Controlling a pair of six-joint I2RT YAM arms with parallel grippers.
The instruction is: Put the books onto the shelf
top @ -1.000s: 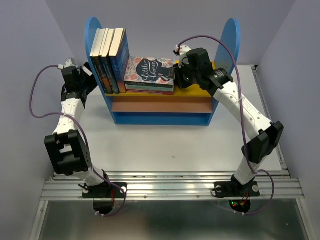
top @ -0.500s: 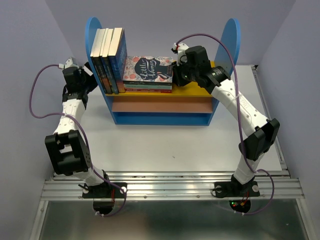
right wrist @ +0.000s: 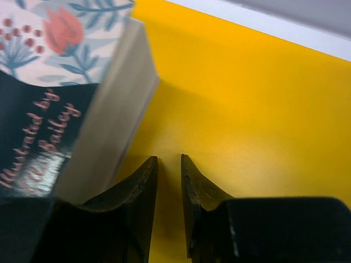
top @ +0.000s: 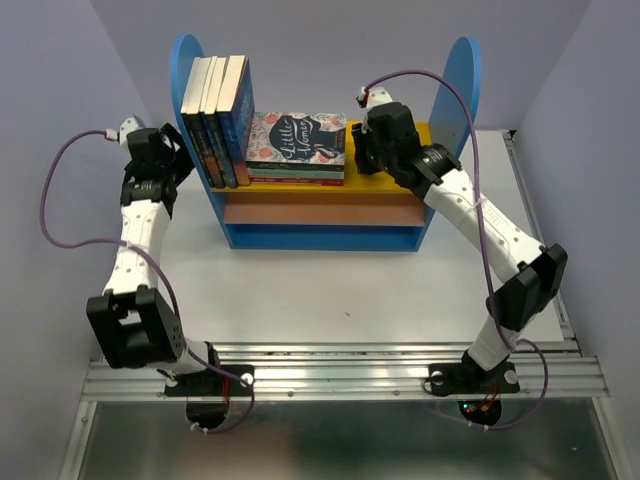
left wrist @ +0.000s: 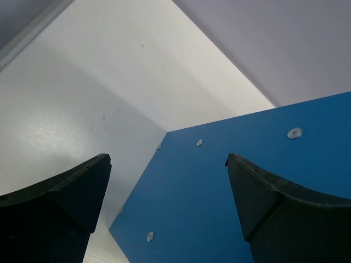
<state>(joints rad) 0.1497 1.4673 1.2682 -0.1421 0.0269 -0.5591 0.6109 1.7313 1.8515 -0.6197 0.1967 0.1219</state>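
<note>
Four books (top: 216,118) stand upright on the shelf (top: 462,90), at the 9 o'clock end of its yellow board (top: 390,184). A floral book (top: 297,138) lies flat just at their 3 o'clock. Overhead, we place the right gripper (top: 358,155) at 3 o'clock of the floral book. Only its wrist view shows the fingers nearly pressed together with a thin slit between them, pinching nothing, beside the book's page edge. The left gripper (top: 168,152) sits at 9 o'clock of the left side panel (top: 183,70). Its wrist view alone shows the fingers spread wide and empty, with the panel's screwed blue face beyond.
</note>
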